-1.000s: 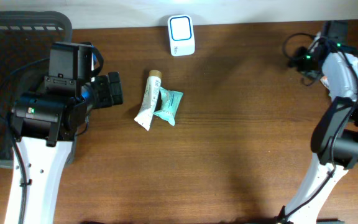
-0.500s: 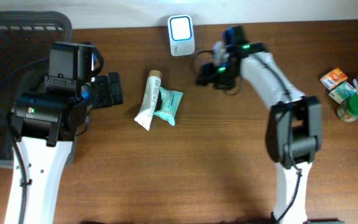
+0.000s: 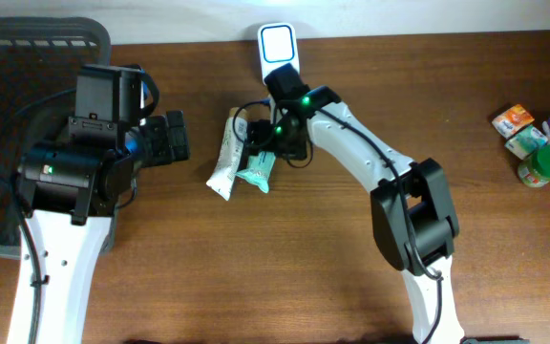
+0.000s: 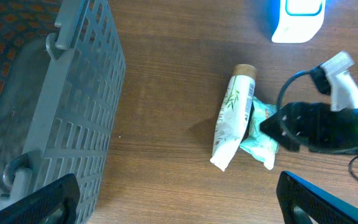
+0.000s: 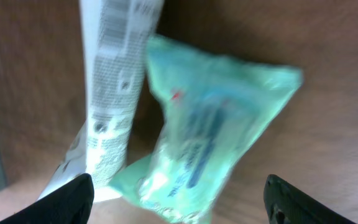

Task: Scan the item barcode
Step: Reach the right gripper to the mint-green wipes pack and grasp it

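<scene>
A white tube with a tan cap lies on the wooden table, and a teal packet leans against its right side. The white scanner with a lit blue screen stands at the far edge. My right gripper hovers just above the tube and packet. In the right wrist view its jaws are open, with the blurred teal packet and the tube's printed side ahead of them and nothing gripped. My left gripper is open to the left of the tube, well apart from it.
A dark grey mesh basket fills the left side; its wall is close to my left gripper. Small packs and a green-lidded jar sit at the right edge. Bare wood lies in front of the tube.
My right arm swung from the far right edge across the table to the tube and packet, its jaws widening. The left arm and the items have not moved.
</scene>
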Robot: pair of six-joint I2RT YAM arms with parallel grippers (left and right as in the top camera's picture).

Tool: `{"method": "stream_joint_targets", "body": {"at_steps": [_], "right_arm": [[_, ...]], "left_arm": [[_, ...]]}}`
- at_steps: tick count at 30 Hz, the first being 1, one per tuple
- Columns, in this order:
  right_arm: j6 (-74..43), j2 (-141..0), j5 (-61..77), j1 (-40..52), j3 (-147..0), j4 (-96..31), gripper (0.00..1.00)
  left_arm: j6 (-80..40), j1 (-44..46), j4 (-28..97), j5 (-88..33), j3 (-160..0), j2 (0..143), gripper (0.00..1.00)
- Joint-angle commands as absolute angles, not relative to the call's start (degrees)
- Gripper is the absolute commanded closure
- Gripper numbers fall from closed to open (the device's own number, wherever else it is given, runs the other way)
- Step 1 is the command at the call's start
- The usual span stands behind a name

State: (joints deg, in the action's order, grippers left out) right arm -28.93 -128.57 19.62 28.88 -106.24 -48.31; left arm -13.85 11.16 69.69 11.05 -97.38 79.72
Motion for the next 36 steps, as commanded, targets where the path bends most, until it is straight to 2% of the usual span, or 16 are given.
{"method": "stream_joint_targets", "body": {"at_steps": [1,3,7,11,14,18,24,36], "right_arm": [[-28.51,-128.64,20.18,30.39,-105.97,-48.69,0.18],[-27.03,-128.62,16.95,30.41,-106.00,-49.21,0.18],[-27.03,-128.62,13.96,30.61,-106.08,-49.50,0.32],[-27.05,-128.62,3.55,31.51,-106.08,-48.56,0.32],[-26.96,-128.64,0.21,32.18,-106.08,-47.16,0.32],[-21.15,-128.64,-2.31,34.30,-106.08,-46.33,0.33],[-21.02,-128.66,-11.20,39.05,-106.06,-44.97,0.38],[-21.87,-133.91,-11.29,38.54,-106.02,-45.80,0.44]], "left_arm": [[-12.97,10.96,69.76,11.81,-97.43,79.70,0.01],[-12.97,10.96,69.76,11.81,-97.43,79.70,0.01],[-12.97,10.96,69.76,11.84,-97.43,79.70,0.01],[-12.95,10.96,69.76,11.84,-97.43,79.70,0.01],[-12.97,10.96,69.78,11.84,-97.43,79.70,0.01],[-12.97,10.96,69.76,11.84,-97.43,79.70,0.01],[-12.97,10.96,69.76,11.84,-97.43,79.70,0.01],[-12.97,10.96,69.76,11.81,-97.43,79.70,0.01]]}}
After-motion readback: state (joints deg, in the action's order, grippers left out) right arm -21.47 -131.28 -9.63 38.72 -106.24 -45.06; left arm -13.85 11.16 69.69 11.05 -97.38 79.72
